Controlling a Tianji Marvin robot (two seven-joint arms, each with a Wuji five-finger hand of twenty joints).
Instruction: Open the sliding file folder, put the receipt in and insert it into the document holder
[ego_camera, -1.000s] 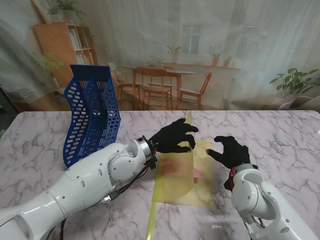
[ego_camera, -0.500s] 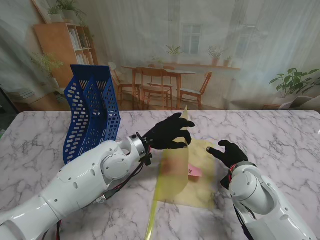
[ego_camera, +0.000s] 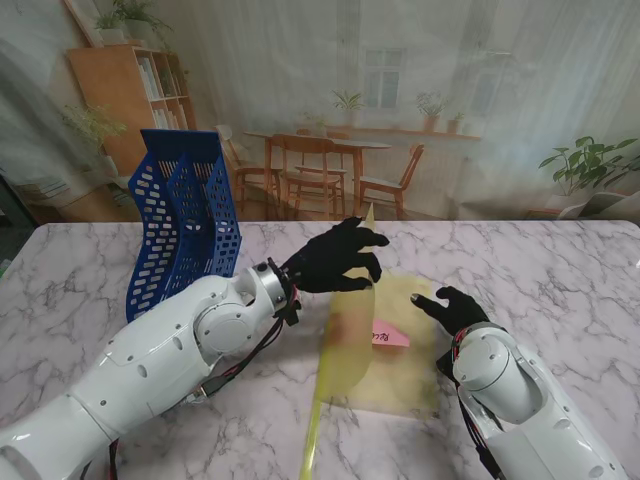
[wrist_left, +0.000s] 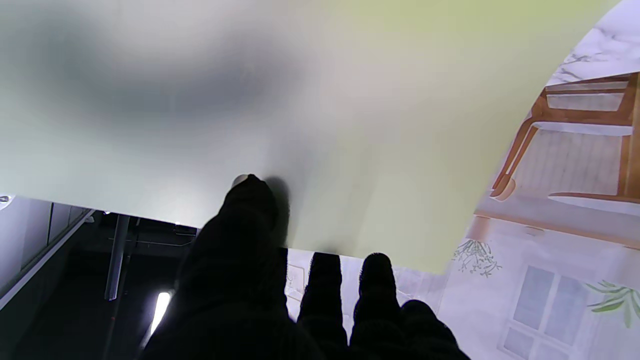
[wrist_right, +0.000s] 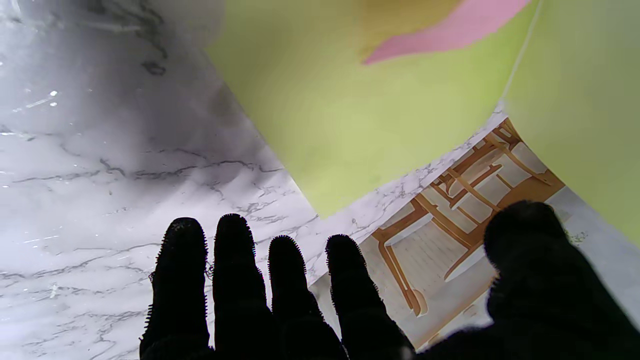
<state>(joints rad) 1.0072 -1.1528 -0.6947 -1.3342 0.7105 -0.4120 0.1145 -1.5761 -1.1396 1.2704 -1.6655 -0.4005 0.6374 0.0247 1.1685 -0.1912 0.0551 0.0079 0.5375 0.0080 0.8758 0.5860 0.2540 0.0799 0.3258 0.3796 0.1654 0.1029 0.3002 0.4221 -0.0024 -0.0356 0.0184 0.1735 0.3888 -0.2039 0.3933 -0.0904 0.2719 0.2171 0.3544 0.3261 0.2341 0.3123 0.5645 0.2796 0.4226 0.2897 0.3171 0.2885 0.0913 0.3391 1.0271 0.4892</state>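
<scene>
At about ten o'clock on the white marble-patterned bench (ego_camera: 80, 300) stands the blue perforated plastic document holder (ego_camera: 185, 225), upright and leaning, well apart from the folder. The left robot hand (ego_camera: 335, 258), in a black glove, reaches in from eight o'clock and holds the raised front cover (ego_camera: 350, 340) of the translucent yellow plastic sliding file folder (ego_camera: 405, 375); in the left wrist view its thumb (wrist_left: 247, 210) presses one face of the sheet while the other fingers sit behind its edge. The cover stands lifted and curved, with the folder's back sheet lying flat on the bench near the centre. On that back sheet, just beside the raised cover, lies the small pink paper receipt (ego_camera: 390, 338), partly seen through the yellow plastic. At about four o'clock the right robot hand (ego_camera: 450, 308), also black-gloved, holds nothing, its fingers (wrist_right: 232, 260) spread loosely at the folder's right edge; whether they touch the bench I cannot tell.
</scene>
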